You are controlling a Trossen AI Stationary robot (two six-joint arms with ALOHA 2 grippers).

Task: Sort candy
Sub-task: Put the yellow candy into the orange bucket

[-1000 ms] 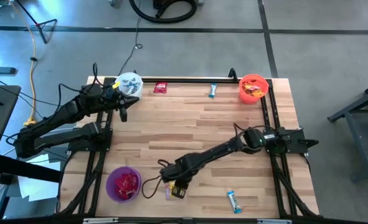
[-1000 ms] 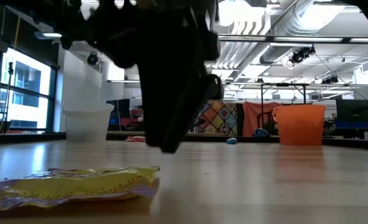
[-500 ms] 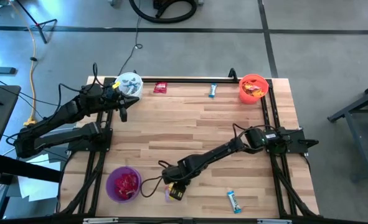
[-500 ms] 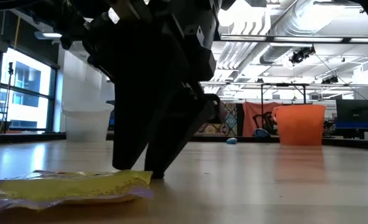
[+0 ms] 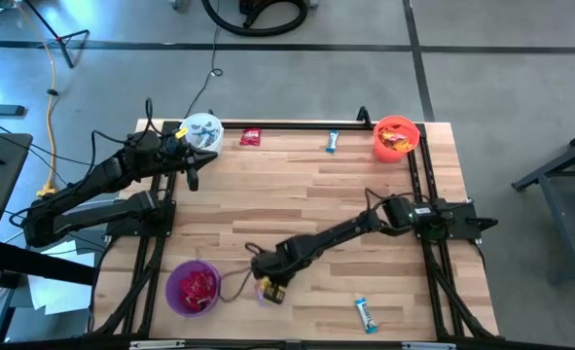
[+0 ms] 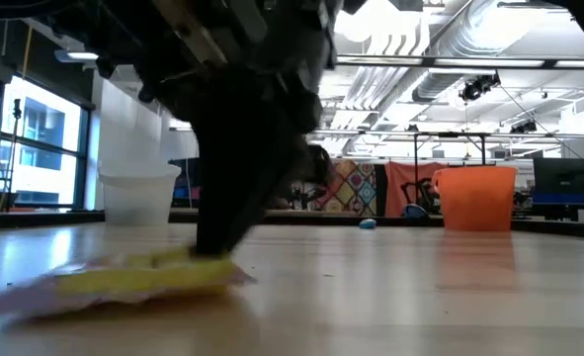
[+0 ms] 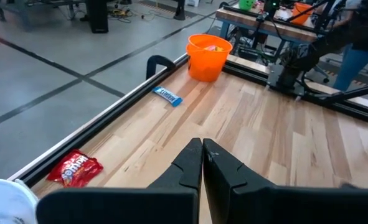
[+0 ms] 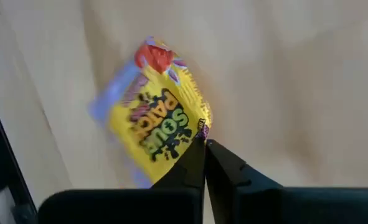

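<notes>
A yellow sweet packet (image 8: 155, 124) with a red and blue end lies near the table's near edge, right of the purple bucket (image 5: 193, 288), which holds red sweets. My right gripper (image 5: 268, 289) is shut on it. The packet also shows in the low view (image 6: 133, 279). My left gripper (image 7: 202, 149) is shut and empty at the far left, beside the white bucket (image 5: 202, 131). A red packet (image 5: 251, 137) and a light-blue sweet (image 5: 333, 142) lie flat along the far edge. Another light-blue sweet (image 5: 365, 313) lies flat near the near edge. My right gripper pinches the yellow packet by its edge (image 8: 196, 124) between its two fingertips, coming from above and pointing down. In the low view the held end (image 6: 208, 265) is a little raised. The other end (image 6: 25, 295) rests on the table.
An orange bucket (image 5: 396, 137) with sweets stands at the far right corner. Black rails (image 5: 297, 125) run along the table's far edge and sides. The bare wood in the middle (image 5: 306, 194) is free room. Cables trail near the purple bucket.
My right gripper has come down onto the yellow packet and shut on its edge. It has gone a little toward the table's left and far edges. The packet's held end has come up off the wood and the packet has shifted with it.
</notes>
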